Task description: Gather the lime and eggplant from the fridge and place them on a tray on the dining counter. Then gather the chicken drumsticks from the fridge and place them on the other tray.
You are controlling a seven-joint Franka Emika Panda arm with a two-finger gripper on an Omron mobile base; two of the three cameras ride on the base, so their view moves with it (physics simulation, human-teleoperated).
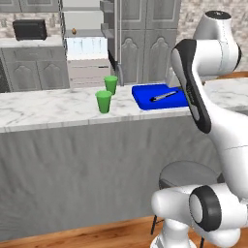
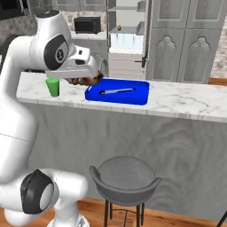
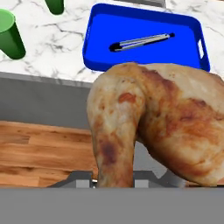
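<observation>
A browned chicken drumstick (image 3: 153,118) looms large in the hand view, and my gripper (image 2: 91,76) is shut on it. In the right base view the drumstick (image 2: 90,81) hangs well above the counter's front edge, at the far left corner of the blue tray (image 2: 137,96). The tray (image 3: 100,48) lies on the marble dining counter (image 1: 43,109) with a slim grey and black utensil (image 3: 142,41) lying in it. In the left base view my own forearm covers the hand, and the tray (image 1: 145,99) shows beside it. The fridge (image 2: 126,42) stands open behind the counter.
Two green cups (image 1: 103,101) (image 1: 111,84) stand on the counter left of the tray. A grey stool (image 2: 124,175) sits in front of the counter beneath the tray. Grey cabinets and a dark appliance (image 1: 30,30) line the back wall.
</observation>
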